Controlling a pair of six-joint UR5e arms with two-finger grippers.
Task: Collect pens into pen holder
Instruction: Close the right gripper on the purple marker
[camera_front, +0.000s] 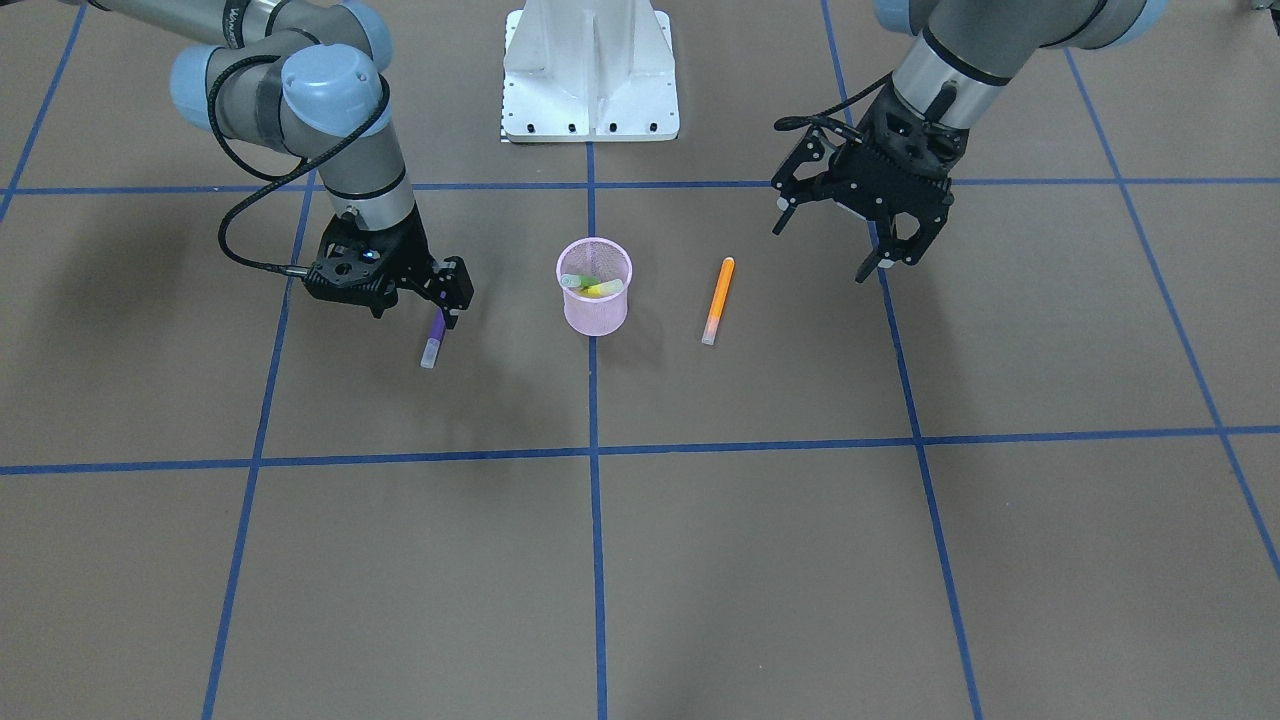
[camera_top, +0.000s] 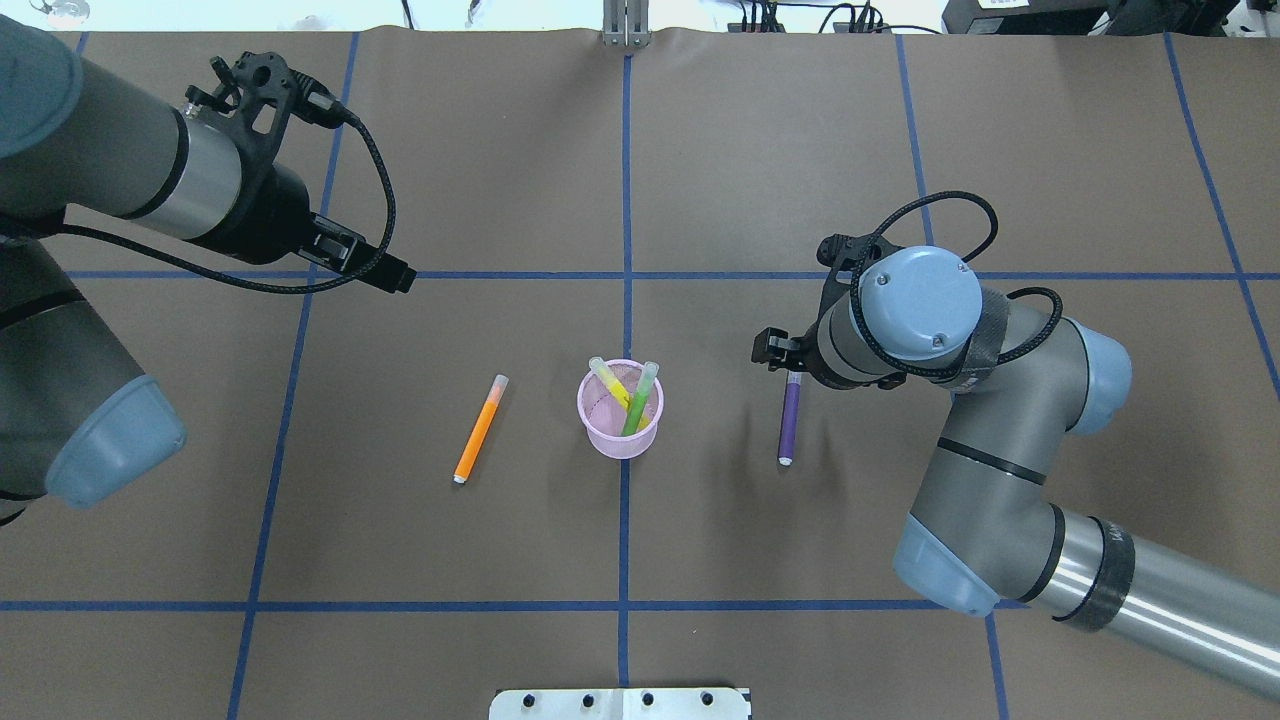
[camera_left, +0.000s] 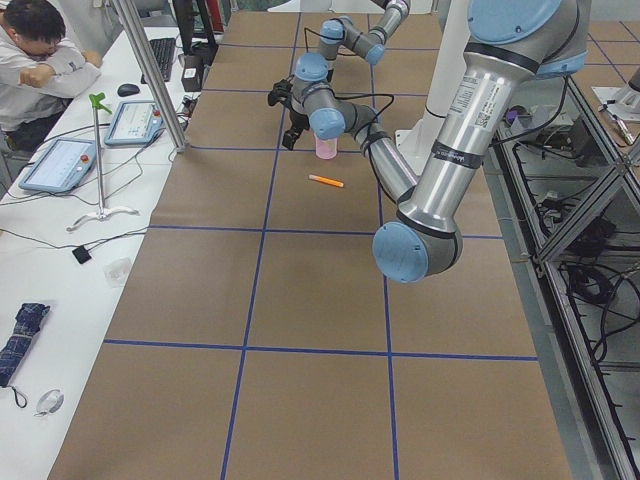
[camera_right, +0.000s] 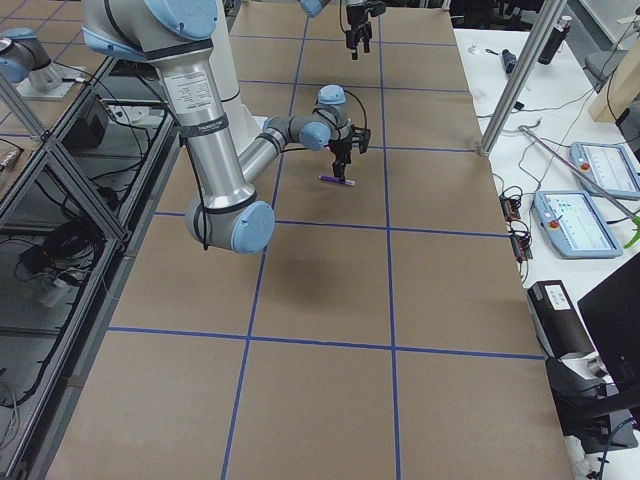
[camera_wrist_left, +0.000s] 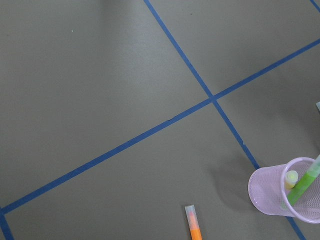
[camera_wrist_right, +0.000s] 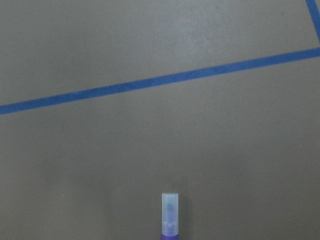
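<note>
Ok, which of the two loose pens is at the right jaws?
The purple pen, one end under the jaws of the right gripper. The orange pen lies alone on the other side of the pen holder.

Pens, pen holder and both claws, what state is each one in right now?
pen holder, upright, two pens inside.
green pen, leaning in the pen holder.
yellow pen, leaning in the pen holder.
orange pen, flat on the table, free.
purple pen, one end under the right claw.
right claw, open above the purple pen.
left claw, open, empty.
</note>
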